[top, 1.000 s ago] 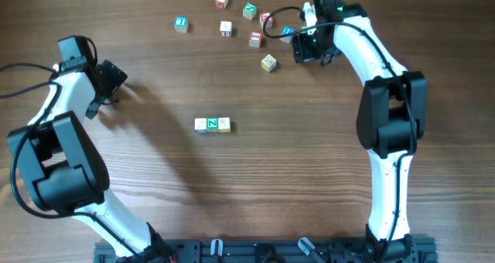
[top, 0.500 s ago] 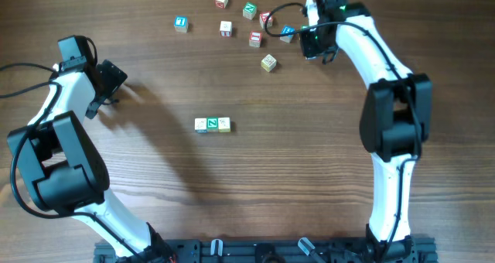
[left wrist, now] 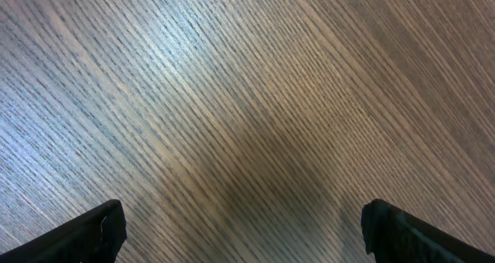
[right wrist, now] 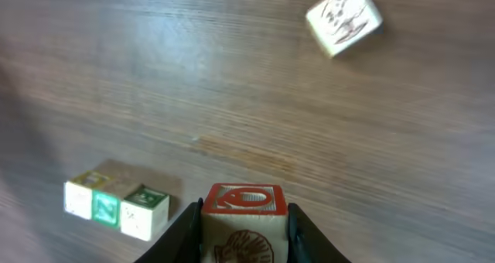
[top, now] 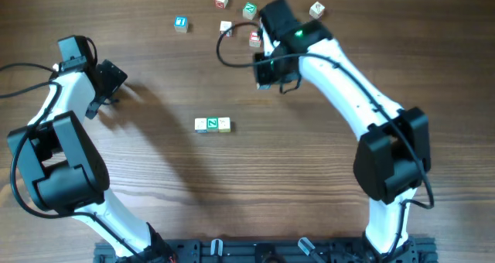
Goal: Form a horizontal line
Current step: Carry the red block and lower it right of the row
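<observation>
Since a second ago my right arm (top: 340, 77) has swung from the far corner toward the middle, and its fingers have squeezed in. My right fingers (right wrist: 186, 240) now pinch a red-letter cube (right wrist: 244, 203) from both sides.

The row of three cubes (right wrist: 116, 205) lies off to the left of the held cube, and in the overhead view it sits closer to the robot's base. The row runs from left to right, with its cubes touching. Its cream end cube (top: 224, 124) is the end nearest my right fingers, so I think the new cube should go just beside it.

The wooden tabletop (top: 309, 178) is flat, with bare room all around the row. One loose cube (right wrist: 343, 18) lies well apart. My left fingers (left wrist: 93, 236) are spread wide, hold nothing, and are farther from the row.
</observation>
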You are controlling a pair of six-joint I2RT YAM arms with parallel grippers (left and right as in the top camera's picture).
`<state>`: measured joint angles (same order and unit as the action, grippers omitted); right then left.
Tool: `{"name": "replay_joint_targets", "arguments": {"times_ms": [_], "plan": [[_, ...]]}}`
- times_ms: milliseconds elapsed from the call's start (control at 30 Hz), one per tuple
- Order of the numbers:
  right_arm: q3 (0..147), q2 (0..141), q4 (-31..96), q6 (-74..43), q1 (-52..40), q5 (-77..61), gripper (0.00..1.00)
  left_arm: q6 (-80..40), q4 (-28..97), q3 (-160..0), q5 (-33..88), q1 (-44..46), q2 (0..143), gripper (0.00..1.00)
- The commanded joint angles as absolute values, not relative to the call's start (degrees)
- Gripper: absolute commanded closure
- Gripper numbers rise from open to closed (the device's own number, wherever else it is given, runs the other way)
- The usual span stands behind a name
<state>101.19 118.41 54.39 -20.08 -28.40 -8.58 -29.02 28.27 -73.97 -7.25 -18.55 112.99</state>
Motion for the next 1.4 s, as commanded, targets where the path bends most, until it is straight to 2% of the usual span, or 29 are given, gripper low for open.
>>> {"name": "replay_joint_targets", "arguments": {"times_ms": [0,167,1133,1233,1300,1367], "plan": [[95.9,119.5,50.5,-24.6,-29.7,-9.1,0.78,-28.8,28.3,-74.1,-7.6,-18.8,113.2,0.0],[87.8,119.6,41.1,-31.1,-31.6,-9.0,0.76,-28.8,28.3,-74.1,-7.6,-18.8,113.2,0.0],[84.8,119.8,39.7,-38.5,-34.2,-6.0,0.7,-28.8,28.3,-74.1,-7.6,-18.8,113.2,0.0],[84.8,119.8,39.6,-39.2,-34.2,-6.0,0.65,-28.8,28.3,-74.1,-7.6,-18.8,113.2,0.0],[84.8,119.8,39.7,-39.2,-34.2,-6.5,0.57,-28.8,28.3,-74.1,-7.6,-18.8,113.2,0.0],[84.8,119.8,39.7,-39.2,-34.2,-6.5,0.55,-28.8,28.3,-74.1,-7.6,-18.8,113.2,0.0]]}}
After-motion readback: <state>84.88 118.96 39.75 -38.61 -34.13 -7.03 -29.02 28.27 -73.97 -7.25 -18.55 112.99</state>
